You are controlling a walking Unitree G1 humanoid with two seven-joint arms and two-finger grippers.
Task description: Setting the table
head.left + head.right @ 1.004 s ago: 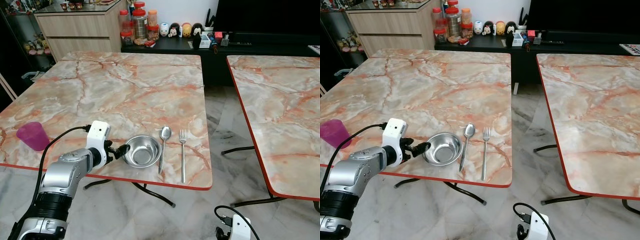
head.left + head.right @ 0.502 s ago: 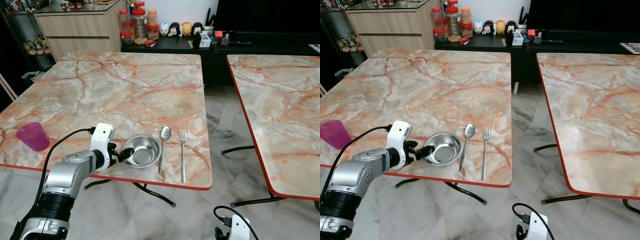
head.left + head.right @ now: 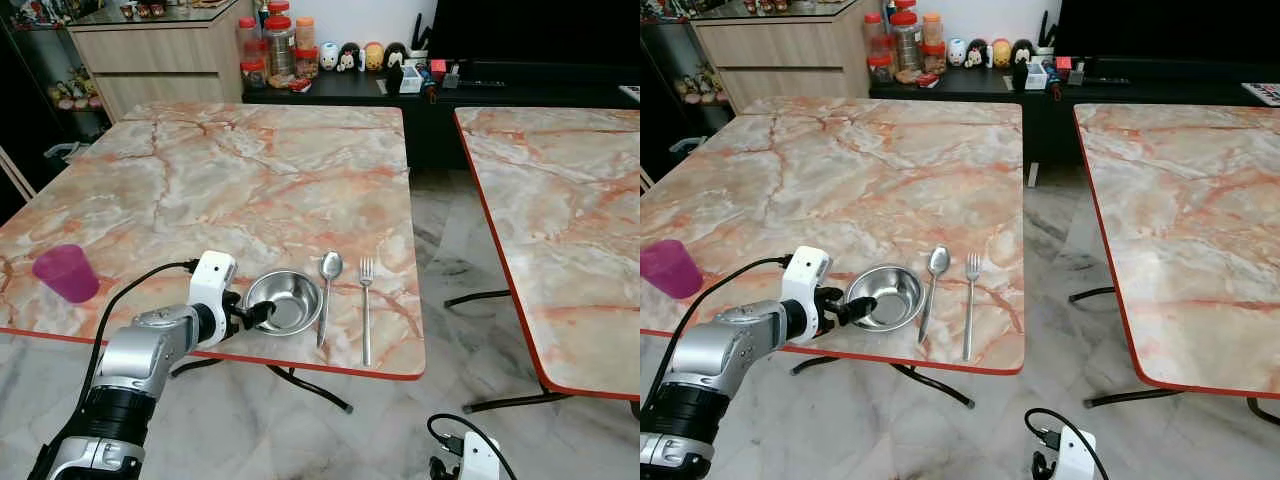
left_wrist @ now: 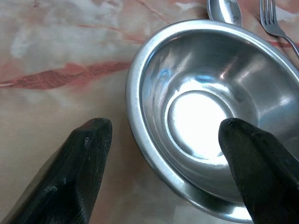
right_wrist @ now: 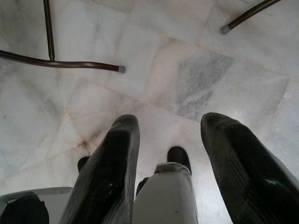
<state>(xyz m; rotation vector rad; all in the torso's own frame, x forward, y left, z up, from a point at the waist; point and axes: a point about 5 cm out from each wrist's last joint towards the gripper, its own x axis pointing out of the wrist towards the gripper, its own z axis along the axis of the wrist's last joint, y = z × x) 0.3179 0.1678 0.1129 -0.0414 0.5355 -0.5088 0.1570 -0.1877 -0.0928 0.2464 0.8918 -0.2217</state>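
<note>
the left hand (image 4: 163, 140), fingers apart, straddles the bowl (image 3: 284, 301) rim at its 9 o'clock, far nearer than the right hand (image 5: 168, 154), hanging apart.

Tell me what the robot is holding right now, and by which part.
Nothing is clamped. The left hand is open, its fingers straddling the steel bowl's near rim, one inside, one outside. The right hand hangs empty.
</note>
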